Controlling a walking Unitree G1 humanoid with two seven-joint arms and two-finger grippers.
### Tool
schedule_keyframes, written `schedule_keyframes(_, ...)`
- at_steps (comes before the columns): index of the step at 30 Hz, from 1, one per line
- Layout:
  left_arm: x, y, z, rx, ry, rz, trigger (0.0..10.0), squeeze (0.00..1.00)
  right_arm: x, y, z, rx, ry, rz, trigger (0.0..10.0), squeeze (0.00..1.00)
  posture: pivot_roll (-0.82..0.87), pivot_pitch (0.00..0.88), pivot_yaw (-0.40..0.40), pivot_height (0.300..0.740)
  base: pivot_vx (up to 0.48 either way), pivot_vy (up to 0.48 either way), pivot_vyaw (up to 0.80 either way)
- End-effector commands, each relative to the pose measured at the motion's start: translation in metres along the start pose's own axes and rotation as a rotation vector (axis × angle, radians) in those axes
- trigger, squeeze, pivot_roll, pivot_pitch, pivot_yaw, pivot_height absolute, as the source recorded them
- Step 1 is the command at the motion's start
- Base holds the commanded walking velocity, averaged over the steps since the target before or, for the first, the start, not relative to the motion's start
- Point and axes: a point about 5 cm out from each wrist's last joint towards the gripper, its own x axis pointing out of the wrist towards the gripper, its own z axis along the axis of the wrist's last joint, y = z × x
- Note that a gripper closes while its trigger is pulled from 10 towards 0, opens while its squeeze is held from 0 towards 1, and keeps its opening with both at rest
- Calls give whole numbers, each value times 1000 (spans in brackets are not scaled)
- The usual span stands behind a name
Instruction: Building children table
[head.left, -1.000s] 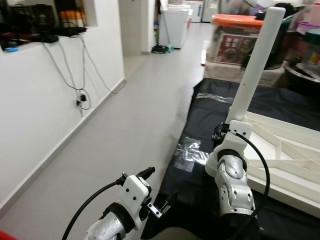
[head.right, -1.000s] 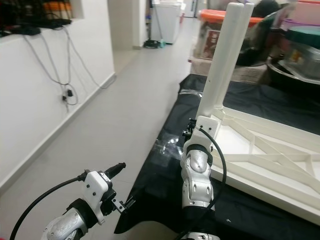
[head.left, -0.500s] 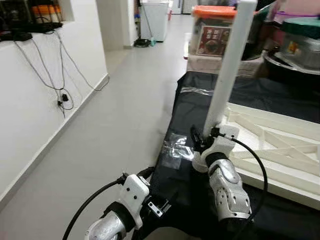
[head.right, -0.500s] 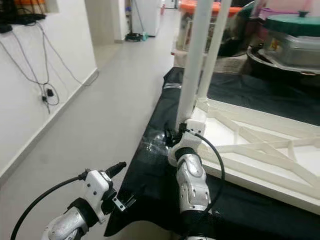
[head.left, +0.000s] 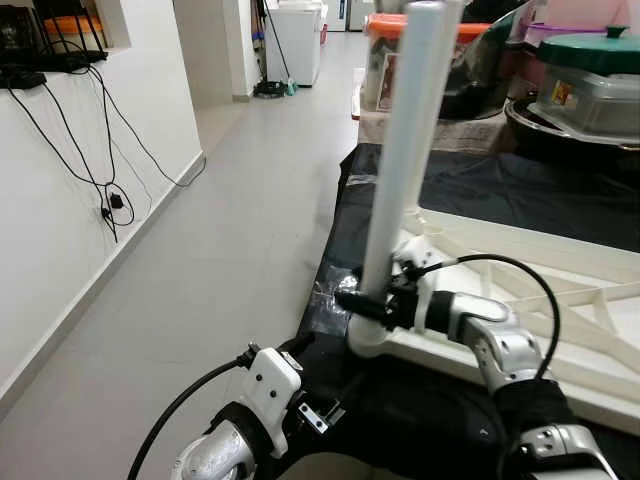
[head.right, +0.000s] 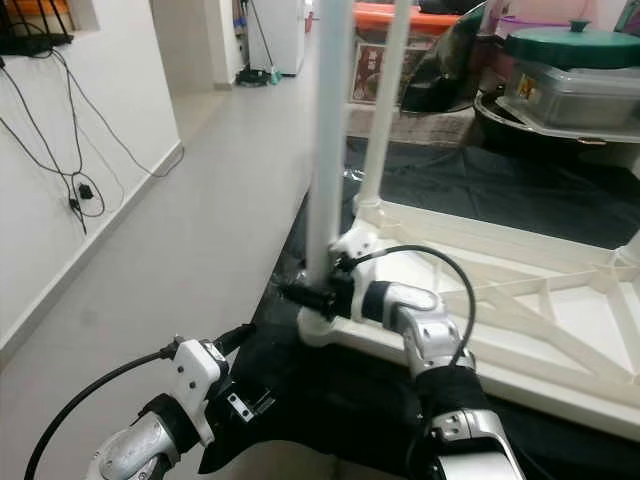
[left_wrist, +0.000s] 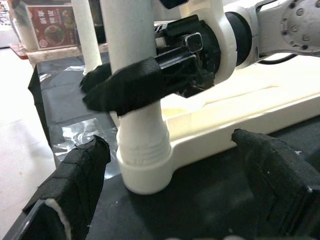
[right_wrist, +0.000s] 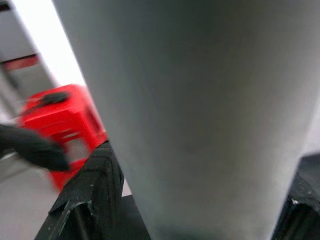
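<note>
A white children's table (head.left: 560, 305) lies upside down on a black sheet (head.left: 450, 195). One white leg (head.left: 400, 160) stands upright in the near corner socket (left_wrist: 145, 170). My right gripper (head.left: 362, 300) reaches in from the right and is open around this leg just above the socket, its black fingers (left_wrist: 127, 87) on either side of it. In the right wrist view the leg (right_wrist: 200, 110) looms very close between the fingers (right_wrist: 95, 195). My left gripper (left_wrist: 175, 197) is open, low and just in front of the socket, touching nothing. A second leg (head.right: 385, 100) stands at the far corner.
Storage boxes with an orange lid (head.left: 385, 60) and a green-lidded pot (head.left: 590, 75) crowd the far side of the sheet. A white wall with hanging cables (head.left: 110, 150) runs along the left, with bare grey floor (head.left: 230, 230) between it and the sheet.
The camera has swung right. My right arm has dropped from upright to reach sideways, and its fingers are now open around the leg's base. The left gripper stays low and open.
</note>
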Motion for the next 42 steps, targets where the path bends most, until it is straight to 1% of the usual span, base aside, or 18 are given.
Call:
schedule_keyframes(1, 0, 0, -3, -12, 15, 0, 10000, 0, 10, 5, -1, 21, 12, 97, 10000, 0, 93, 4, -35, 740, 0, 0, 0)
schedule_keyframes(6, 0, 0, -3, -11, 15, 1, 10000, 0, 12, 4, 2, 9, 21, 123, 10000, 0, 93, 4, -35, 740, 0, 0, 0)
schedule_keyframes(7, 0, 0, -3, -11, 15, 2, 10000, 0, 15, 2, 3, 2, 26, 129, 4863, 0, 93, 5, -36, 740, 0, 0, 0)
schedule_keyframes(8, 0, 0, -3, -11, 15, 2, 10000, 0, 15, 2, 3, 2, 26, 129, 4863, 0, 93, 5, -36, 740, 0, 0, 0)
schedule_keyframes(9, 0, 0, -3, -11, 15, 3, 10000, 0, 17, -2, 4, -8, 31, 108, 0, 0, 95, 4, -37, 740, 0, 0, 0)
schedule_keyframes(17, 0, -1, -4, -14, 15, 3, 10000, 0, 21, -10, 0, -6, -20, -102, 0, 0, 91, 1, -38, 740, 0, 0, 0)
schedule_keyframes(18, 0, -1, -4, -15, 16, 1, 10000, 0, 20, -17, -2, 23, -66, -281, 0, 0, 89, 1, -38, 740, 0, 0, 0)
schedule_keyframes(21, 0, -1, -4, -15, 16, 1, 10000, 0, 20, -17, -2, 23, -66, -281, 0, 0, 89, 1, -38, 740, 0, 0, 0)
schedule_keyframes(22, -1, -1, -4, -18, 18, -4, 10000, 0, 0, -29, -6, 62, -135, -815, 0, 0, 78, 0, -30, 740, 0, 0, 0)
schedule_keyframes(23, -1, -1, -4, -18, 18, -4, 10000, 0, 0, -29, -6, 62, -135, -815, 0, 0, 78, 0, -30, 740, 0, 0, 0)
schedule_keyframes(24, -1, -1, -5, -18, 20, -7, 10000, 0, -15, -29, -9, 82, -152, -1071, 0, 0, 78, 0, -31, 740, 0, 0, 0)
schedule_keyframes(25, -1, -1, -5, -18, 20, -7, 10000, 0, -15, -29, -9, 82, -152, -1071, 0, 0, 78, 0, -31, 740, 0, 0, 0)
schedule_keyframes(26, -1, -1, -5, -19, 21, -9, 10000, 0, -27, -25, -12, 100, -171, -1237, 0, 0, 77, 0, -31, 740, 0, 0, 0)
schedule_keyframes(28, -1, -1, -5, -19, 22, -11, 10000, 0, -34, -19, -15, 122, -183, -1348, 0, 0, 76, 0, -32, 740, 0, 0, 0)
schedule_keyframes(37, -1, -2, -5, -17, 21, -6, 10000, 0, -36, -1, -28, 235, -195, -1544, 0, 0, 81, 0, -40, 740, 0, 0, 0)
schedule_keyframes(38, -1, -2, -5, -18, 21, -7, 10000, 0, -30, 2, -30, 275, -221, -1528, 1608, 0, 76, 0, -39, 740, 0, 0, 0)
schedule_keyframes(41, -1, -2, -6, -19, 21, -7, 10000, 0, -25, 3, -30, 299, -240, -1513, 1608, 0, 76, 0, -39, 740, 0, 0, 0)
schedule_keyframes(42, -1, -2, -6, -21, 22, -9, 10000, 0, -18, 4, -22, 243, -291, -1433, 10000, 1000, 73, 0, -33, 740, 0, 0, 0)
